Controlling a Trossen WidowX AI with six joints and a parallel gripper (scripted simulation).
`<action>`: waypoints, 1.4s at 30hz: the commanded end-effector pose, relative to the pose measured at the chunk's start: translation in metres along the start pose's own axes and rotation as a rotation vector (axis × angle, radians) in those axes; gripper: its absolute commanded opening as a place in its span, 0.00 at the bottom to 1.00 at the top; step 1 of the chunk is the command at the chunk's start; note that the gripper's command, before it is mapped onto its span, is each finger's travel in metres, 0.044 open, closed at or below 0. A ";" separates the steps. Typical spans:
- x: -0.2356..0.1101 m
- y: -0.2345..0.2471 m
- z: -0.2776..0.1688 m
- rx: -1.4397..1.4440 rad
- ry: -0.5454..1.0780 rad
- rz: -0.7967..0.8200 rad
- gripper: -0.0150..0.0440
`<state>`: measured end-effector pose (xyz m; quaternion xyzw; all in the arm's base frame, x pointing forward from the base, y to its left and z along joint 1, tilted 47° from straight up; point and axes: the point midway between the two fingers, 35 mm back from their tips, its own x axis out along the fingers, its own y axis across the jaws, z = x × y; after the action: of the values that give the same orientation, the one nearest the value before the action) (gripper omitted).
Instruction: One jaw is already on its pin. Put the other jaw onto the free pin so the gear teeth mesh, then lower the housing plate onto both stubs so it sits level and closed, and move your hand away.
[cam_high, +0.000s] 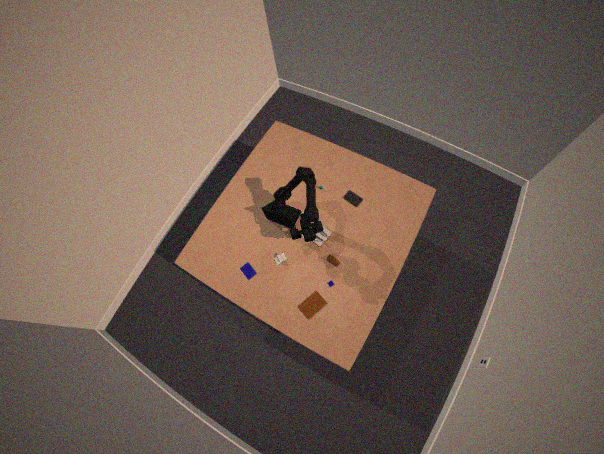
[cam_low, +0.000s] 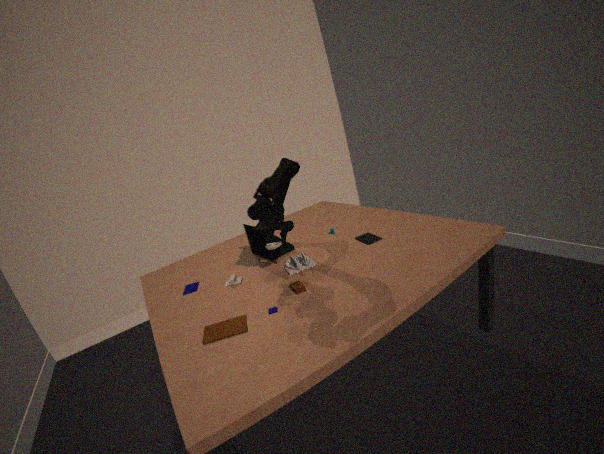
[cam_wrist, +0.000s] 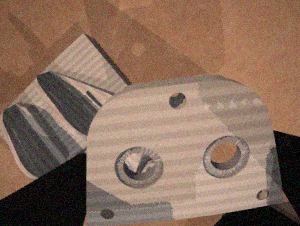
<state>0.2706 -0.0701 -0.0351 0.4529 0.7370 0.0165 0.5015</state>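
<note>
My gripper (cam_wrist: 178, 153) is shut on the pale housing plate (cam_wrist: 175, 122) (cam_low: 273, 245). The plate is held above the table, and its right large hole shows table while grey-white parts show through its left one. The light base (cam_wrist: 82, 62) (cam_high: 325, 233) (cam_low: 301, 268) lies just beyond the plate, up and left in the wrist view. Two long dark jaws, a nearer one (cam_wrist: 67, 100) and a farther one (cam_wrist: 25, 135), stand side by side on it. The plate's edge hides part of the base; the pins and the tooth mesh cannot be made out.
A small white piece (cam_high: 280, 258) (cam_low: 233, 281) lies apart on the table. Also there are a blue square (cam_high: 248, 271), a small blue block (cam_high: 331, 283), a brown block (cam_high: 333, 260), a larger brown slab (cam_high: 312, 305), a black pad (cam_high: 353, 198) and a teal bit (cam_high: 321, 187).
</note>
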 end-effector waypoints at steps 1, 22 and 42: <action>0.003 0.010 -0.010 -0.080 0.012 0.007 0.85; 0.013 0.058 -0.056 -0.533 0.031 0.032 0.85; 0.013 0.060 -0.057 -0.547 0.032 0.033 0.85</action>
<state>0.2656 -0.0020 0.0117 0.3111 0.7063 0.2273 0.5939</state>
